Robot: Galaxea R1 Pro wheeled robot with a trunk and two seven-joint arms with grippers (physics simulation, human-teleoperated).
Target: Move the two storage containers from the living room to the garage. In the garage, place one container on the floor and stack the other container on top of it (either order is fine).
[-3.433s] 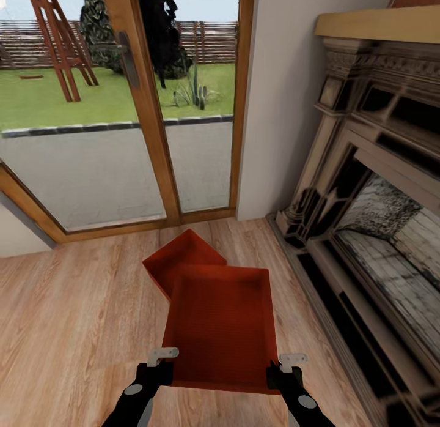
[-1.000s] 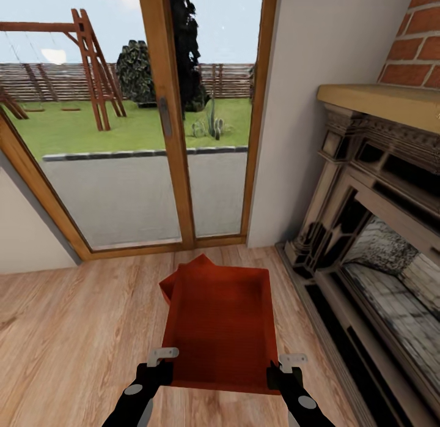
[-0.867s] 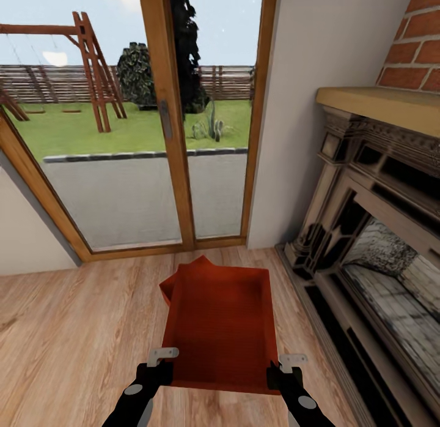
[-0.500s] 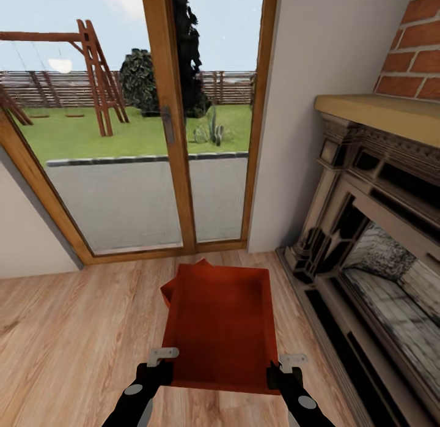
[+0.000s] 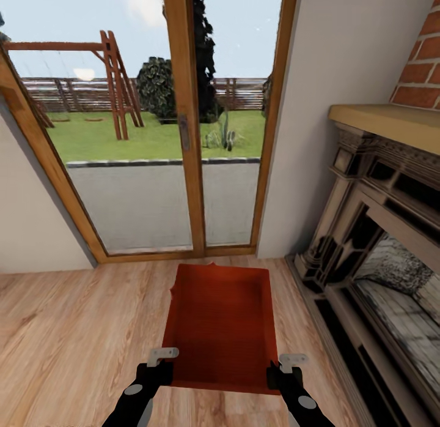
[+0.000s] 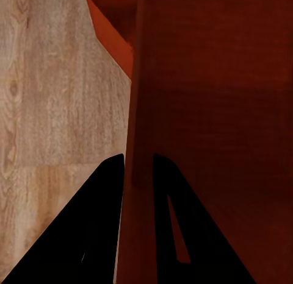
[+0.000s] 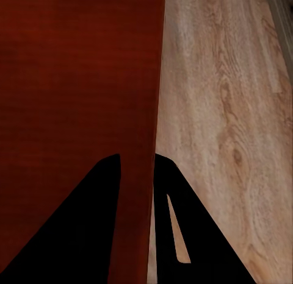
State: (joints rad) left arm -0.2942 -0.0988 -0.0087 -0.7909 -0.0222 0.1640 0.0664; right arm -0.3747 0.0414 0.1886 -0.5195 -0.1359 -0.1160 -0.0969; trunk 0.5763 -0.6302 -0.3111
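Gripping one storage container [image 5: 221,329], both arms' jaws pinch its walls.

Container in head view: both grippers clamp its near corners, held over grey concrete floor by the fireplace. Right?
Wrong floor. The container, clamped by the left gripper and right gripper, is over light wood-plank flooring beside the fireplace, as the head view shows.

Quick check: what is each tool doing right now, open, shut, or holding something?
Left tool: shut on the held container's left wall.
Right tool: shut on the same container's right wall.
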